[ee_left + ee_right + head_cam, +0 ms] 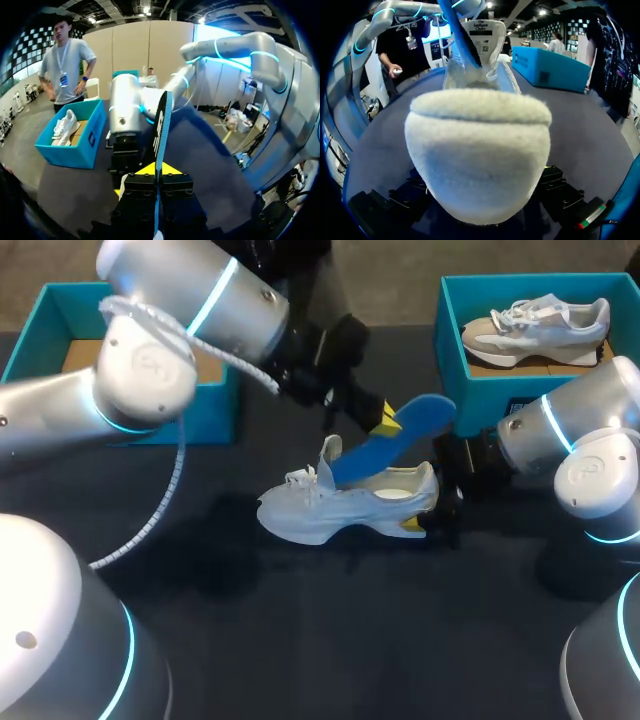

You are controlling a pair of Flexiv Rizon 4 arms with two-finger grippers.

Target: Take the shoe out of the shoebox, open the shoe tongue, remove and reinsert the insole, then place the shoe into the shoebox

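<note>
The shoe [345,502] is lying on the table [330,640], in front of and between the left shoebox [30,340] and the right shoebox [480,390]. The insole [395,440] is slanting up out of it, pinched by the left gripper [387,422]. The right gripper [420,520] is clasping the heel. A second shoe [535,325] is sitting in the right shoebox.

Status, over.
Left pincer shut on insole, partly out of shoe. Right pincer shut on heel. Shoe on table, outside left box and right box.
</note>
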